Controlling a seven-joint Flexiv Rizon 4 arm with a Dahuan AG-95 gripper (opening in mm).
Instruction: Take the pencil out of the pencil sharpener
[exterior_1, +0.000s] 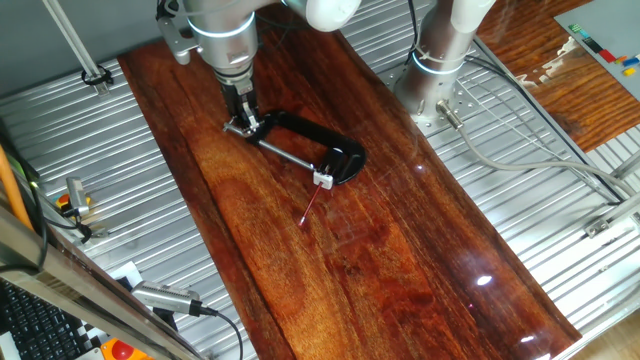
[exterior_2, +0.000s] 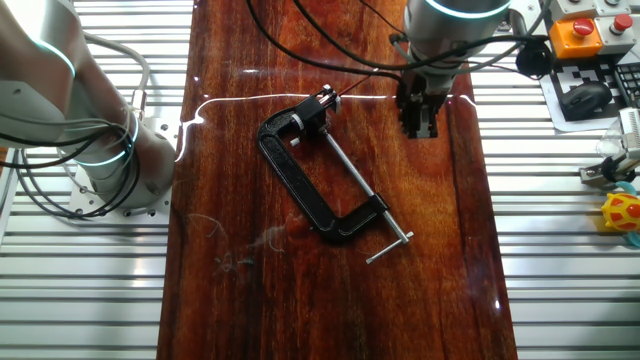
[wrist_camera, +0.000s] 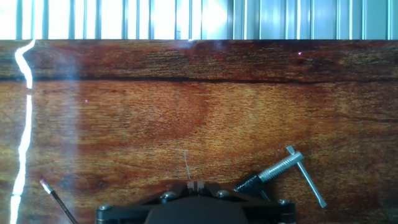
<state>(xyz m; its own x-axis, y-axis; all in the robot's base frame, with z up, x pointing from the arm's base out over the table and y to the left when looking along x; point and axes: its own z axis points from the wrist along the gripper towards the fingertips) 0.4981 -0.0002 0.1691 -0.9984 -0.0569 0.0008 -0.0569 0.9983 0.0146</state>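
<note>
The pencil (exterior_1: 311, 208) is a thin red stick lying on the wooden table, one end in the small white pencil sharpener (exterior_1: 323, 180). The sharpener sits at the jaw end of a black C-clamp (exterior_1: 325, 140). It also shows in the other fixed view (exterior_2: 326, 99). My gripper (exterior_1: 243, 110) hangs above the table near the clamp's silver screw handle (exterior_1: 238, 127), away from the pencil. Its fingers stand together and hold nothing. In the hand view the gripper (wrist_camera: 196, 185) is at the bottom edge, the pencil's free end (wrist_camera: 53, 198) at the lower left; the sharpener is hidden.
The clamp's silver screw and T-handle (wrist_camera: 297, 169) lie at the lower right of the hand view. Ribbed metal surfaces (exterior_1: 120, 200) flank the wooden board (exterior_1: 400, 260). The arm's base (exterior_1: 440, 60) stands at the back. Cables and tools lie off the board's edges.
</note>
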